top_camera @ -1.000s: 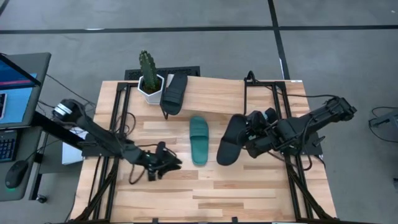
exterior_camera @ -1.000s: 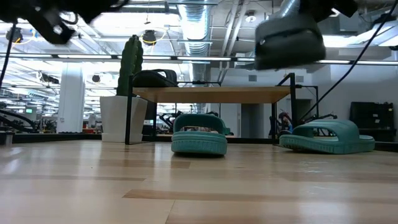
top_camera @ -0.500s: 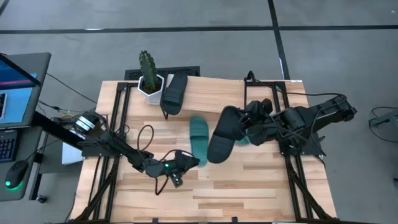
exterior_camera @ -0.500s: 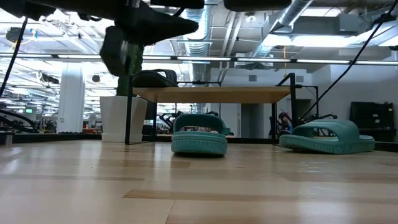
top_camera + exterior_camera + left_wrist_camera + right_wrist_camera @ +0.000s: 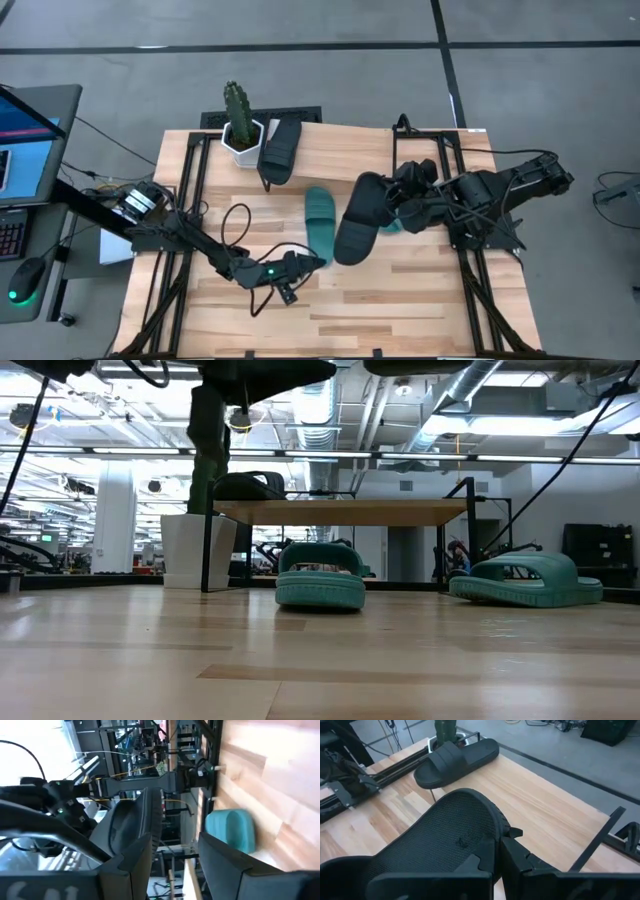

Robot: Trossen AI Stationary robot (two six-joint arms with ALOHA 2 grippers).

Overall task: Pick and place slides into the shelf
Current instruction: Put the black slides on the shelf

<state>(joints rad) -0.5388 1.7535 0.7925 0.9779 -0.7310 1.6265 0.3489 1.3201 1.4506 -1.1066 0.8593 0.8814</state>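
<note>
One black slide (image 5: pixel 356 218) in right claw (image 5: pixel 392 212)

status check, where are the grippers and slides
Right gripper shut on black slide, held above table. Left gripper open, empty, by teal slide. One black slide on shelf. Path clear.

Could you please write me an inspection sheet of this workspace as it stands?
Surface: wood-plank tabletop, bare toward its near edge.
Job's things: one black slide lies on the shelf; a second black slide is held above the table; a teal slide lies mid-table, another teal slide to the right.
Clutter: potted cactus beside the shelf.
Grippers: right gripper shut on the second black slide; left gripper open, near the mid-table teal slide.
Cables: black loop along the left arm.
Surroundings: laptop and mouse left of the table.
</note>
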